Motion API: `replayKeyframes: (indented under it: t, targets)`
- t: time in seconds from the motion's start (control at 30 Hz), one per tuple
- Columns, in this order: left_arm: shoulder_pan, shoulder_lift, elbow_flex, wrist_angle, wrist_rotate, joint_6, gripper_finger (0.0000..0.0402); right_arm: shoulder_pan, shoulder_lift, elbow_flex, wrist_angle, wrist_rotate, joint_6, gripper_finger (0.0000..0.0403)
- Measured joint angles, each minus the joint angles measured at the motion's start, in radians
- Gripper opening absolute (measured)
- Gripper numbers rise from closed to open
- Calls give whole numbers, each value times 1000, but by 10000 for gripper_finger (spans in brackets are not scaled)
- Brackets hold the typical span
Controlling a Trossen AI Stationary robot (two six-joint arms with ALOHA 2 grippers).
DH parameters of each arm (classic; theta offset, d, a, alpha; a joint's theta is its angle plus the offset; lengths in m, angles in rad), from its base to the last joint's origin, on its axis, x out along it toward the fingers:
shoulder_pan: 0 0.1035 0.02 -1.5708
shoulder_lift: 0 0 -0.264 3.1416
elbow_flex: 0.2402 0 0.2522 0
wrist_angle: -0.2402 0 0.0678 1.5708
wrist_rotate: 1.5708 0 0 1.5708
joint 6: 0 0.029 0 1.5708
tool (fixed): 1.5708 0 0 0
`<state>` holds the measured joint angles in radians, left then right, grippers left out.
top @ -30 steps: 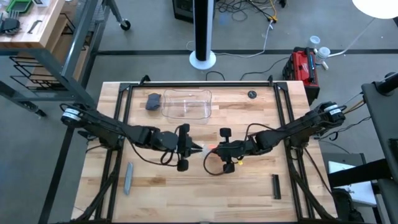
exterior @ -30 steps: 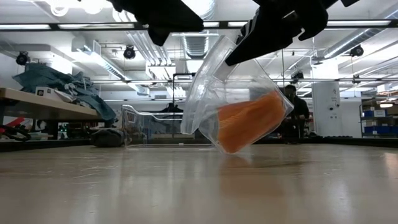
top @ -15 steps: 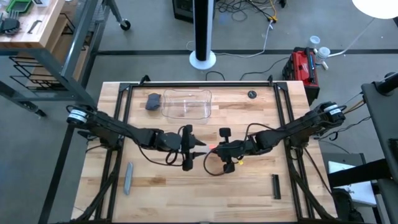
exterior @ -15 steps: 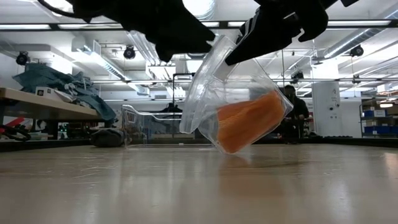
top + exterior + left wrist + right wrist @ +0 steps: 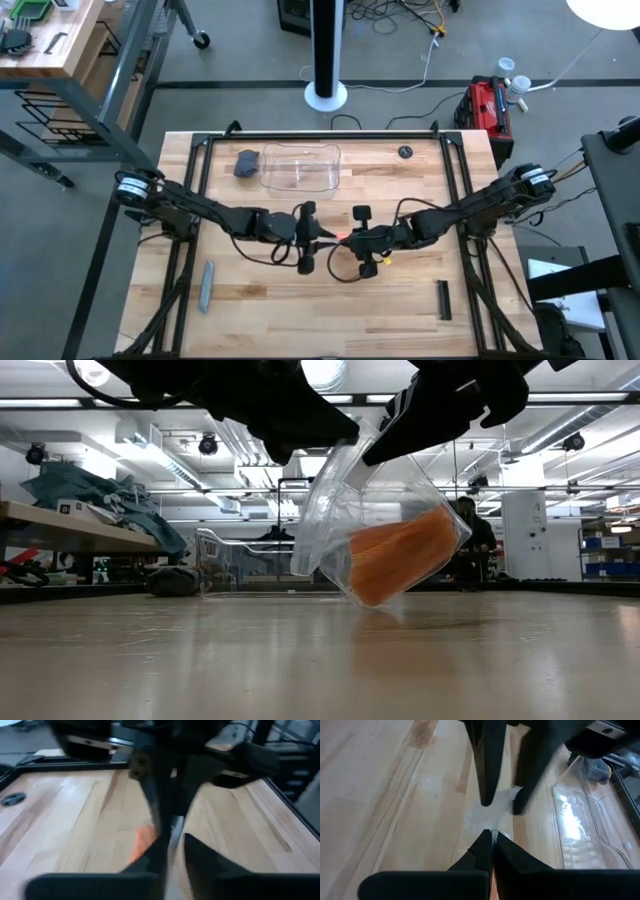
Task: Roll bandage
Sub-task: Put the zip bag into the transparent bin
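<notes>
Low view, frame centre: bright orange fabric bandage (image 5: 400, 555) sits inside a clear plastic wrapper (image 5: 345, 520), suspended just above the wooden table (image 5: 300, 660). Right gripper (image 5: 352, 240) fingers are pressed together, pinching the wrapper's top edge. Left gripper (image 5: 325, 238) meets the same edge; its fingers are nearly together, grip unconfirmed.

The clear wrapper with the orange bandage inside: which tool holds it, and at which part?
The right tool pinches the clear wrapper at its upper edge; the bandage hangs inside. The left tool closes on that edge too.
</notes>
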<state>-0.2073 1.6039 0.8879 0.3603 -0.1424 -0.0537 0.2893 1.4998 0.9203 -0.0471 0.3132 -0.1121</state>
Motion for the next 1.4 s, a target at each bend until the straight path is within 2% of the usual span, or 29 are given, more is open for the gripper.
replayKeyframes:
  t: [0.07, 0.27, 0.5, 0.63, 0.77, 0.93, 1.1, 1.3, 1.4]
  targets:
    - [1, -1, 0, 1, 17, -7, 12, 0, 0, 0, 2, -4, 3, 0]
    - [2, -2, 0, -1, 21, -67, 47, 0, 0, 0, 0, -6, 7, 0]
    - [2, -2, 1, -46, 23, -40, 67, 0, 0, 0, -1, -6, 7, 0]
    - [2, -2, 1, -49, 22, -17, 15, 0, 0, 0, 0, -7, 18, 0]
    - [2, -2, 1, -48, 21, -9, 4, -2, 0, 0, 1, -48, 60, 3]
    - [2, -7, 1, -48, 21, 4, 1, -13, 0, 0, 38, -111, 103, 36]
    - [2, -12, 20, -72, 21, 15, 1, -28, 0, 0, 60, -112, 147, 84]
    - [2, -14, 82, -257, 10, 12, 1, -28, -2, 0, 59, -112, 155, 126]
    - [2, -15, 100, -265, 10, 16, 0, -28, -5, 1, 57, -112, 157, 137]
